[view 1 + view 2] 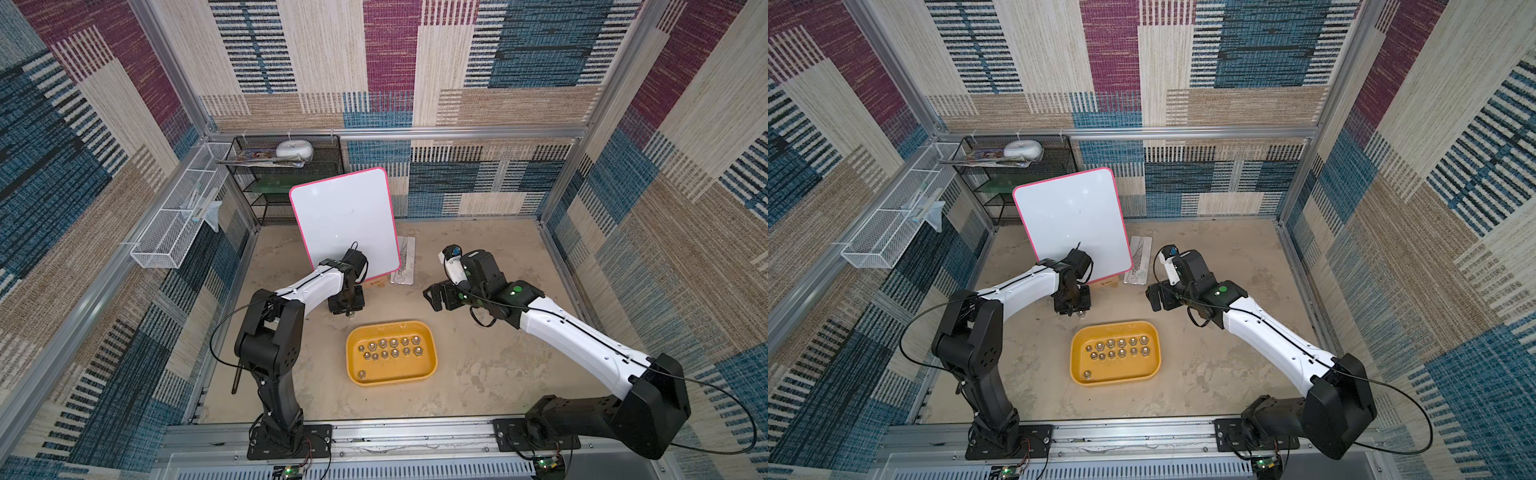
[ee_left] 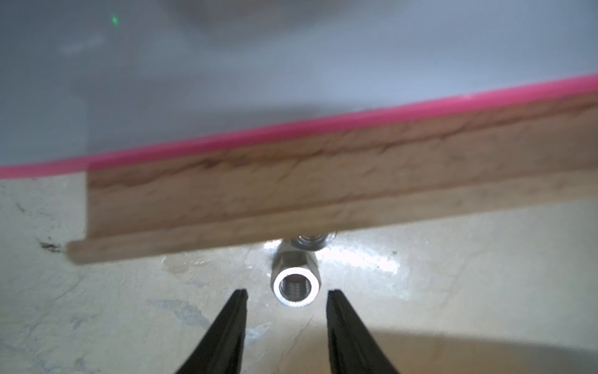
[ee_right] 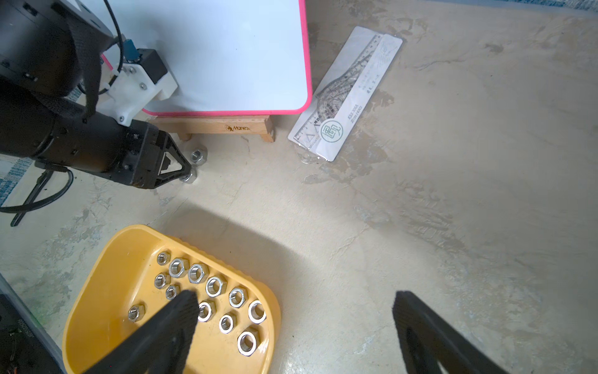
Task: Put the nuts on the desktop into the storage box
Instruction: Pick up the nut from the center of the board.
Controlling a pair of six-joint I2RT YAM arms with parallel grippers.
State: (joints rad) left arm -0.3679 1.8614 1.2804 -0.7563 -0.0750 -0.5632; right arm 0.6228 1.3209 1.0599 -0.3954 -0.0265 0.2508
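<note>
Your left gripper (image 2: 287, 291) sits low on the desktop (image 1: 478, 374), jaws narrowly parted around one hex nut (image 2: 295, 288), not touching it. Second nut (image 2: 309, 241) just beyond, against the wooden stand (image 2: 291, 194). Other nuts (image 1: 390, 348) lie in the storage box (image 1: 432, 353). Right gripper (image 3: 295, 298) hovers wide, empty.

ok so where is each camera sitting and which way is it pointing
Top views: high behind the robot, looking down on the beige stained desktop; left arm, right arm show whole.
Left wrist: low, facing the pink-edged whiteboard on its wooden stand; left gripper's black fingertips flank a silver hex nut.
Right wrist: higher, looking down on the yellow-orange plastic tray of nuts; right gripper's open fingers and left arm show.
Shared: both wrist views catch whiteboard, stand and that nut.
</note>
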